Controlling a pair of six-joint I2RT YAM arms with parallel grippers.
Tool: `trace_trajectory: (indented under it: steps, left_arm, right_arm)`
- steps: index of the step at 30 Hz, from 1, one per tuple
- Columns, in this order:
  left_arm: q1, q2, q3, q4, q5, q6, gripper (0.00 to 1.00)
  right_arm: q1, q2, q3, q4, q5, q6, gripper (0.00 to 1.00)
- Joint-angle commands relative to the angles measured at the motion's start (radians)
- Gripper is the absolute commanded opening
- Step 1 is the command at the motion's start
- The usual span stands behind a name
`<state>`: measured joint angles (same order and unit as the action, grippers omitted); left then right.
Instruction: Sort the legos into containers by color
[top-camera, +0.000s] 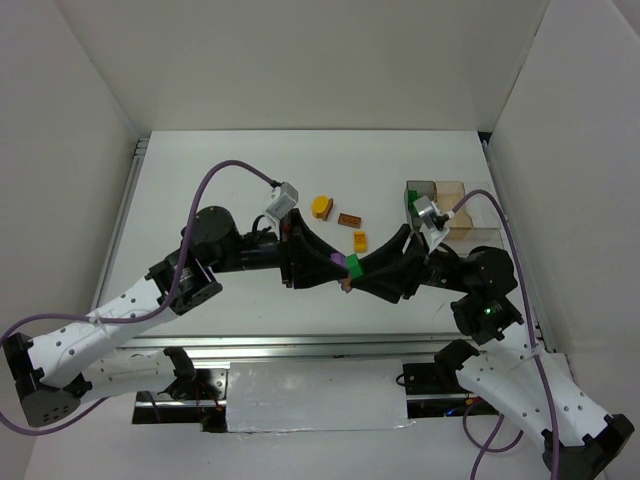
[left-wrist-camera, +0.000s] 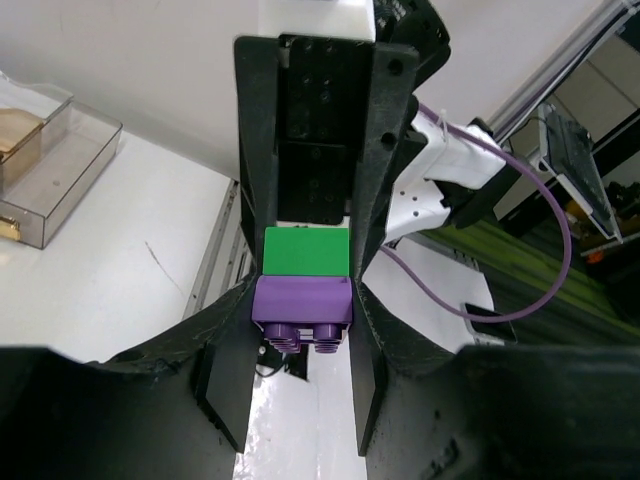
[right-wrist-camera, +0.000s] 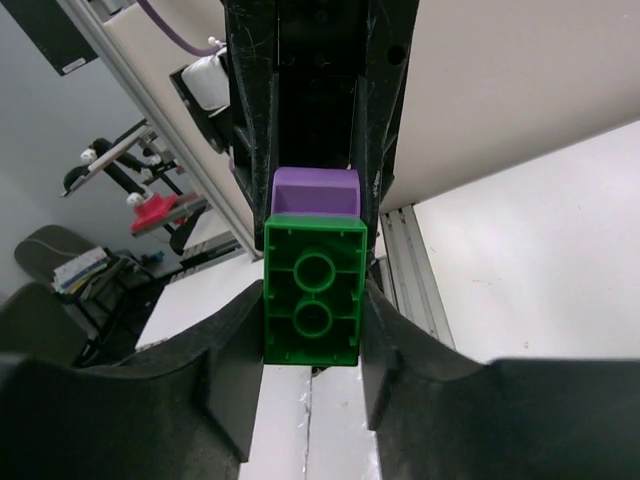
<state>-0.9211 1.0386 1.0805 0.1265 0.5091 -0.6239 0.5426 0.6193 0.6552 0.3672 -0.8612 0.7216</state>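
White table (top-camera: 200, 170); left hand (left-wrist-camera: 302, 302), right hand (right-wrist-camera: 313, 300) on seemingly joined purple-green bricks (top-camera: 349, 265)

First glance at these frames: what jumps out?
The two arms meet mid-table over one joined pair of bricks. The left gripper is shut on the purple brick, and the right gripper is opening around the green brick stuck to it. Beyond them, three loose bricks lie on the table, with the compartment tray at far right.
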Motion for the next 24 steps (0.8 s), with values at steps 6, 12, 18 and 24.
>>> trace_trajectory:
  steps: [6, 12, 18, 24]
  left_arm:
    - [-0.004, -0.008, 0.055, -0.039, 0.088, 0.096, 0.0]
    - [-0.004, -0.014, 0.064, -0.042, 0.115, 0.11, 0.0]
    - [-0.004, -0.005, 0.068, -0.036, 0.118, 0.112, 0.0]
    - [-0.004, -0.002, 0.062, -0.01, 0.134, 0.107, 0.0]
  right_arm:
    - [-0.003, -0.006, 0.118, -0.152, -0.044, -0.137, 0.85]
    - [-0.003, 0.045, 0.176, -0.206, -0.111, -0.159, 0.59]
    - [-0.004, 0.045, 0.176, -0.254, -0.088, -0.188, 0.66]
    - [-0.003, 0.042, 0.158, -0.249, -0.078, -0.177, 0.5]
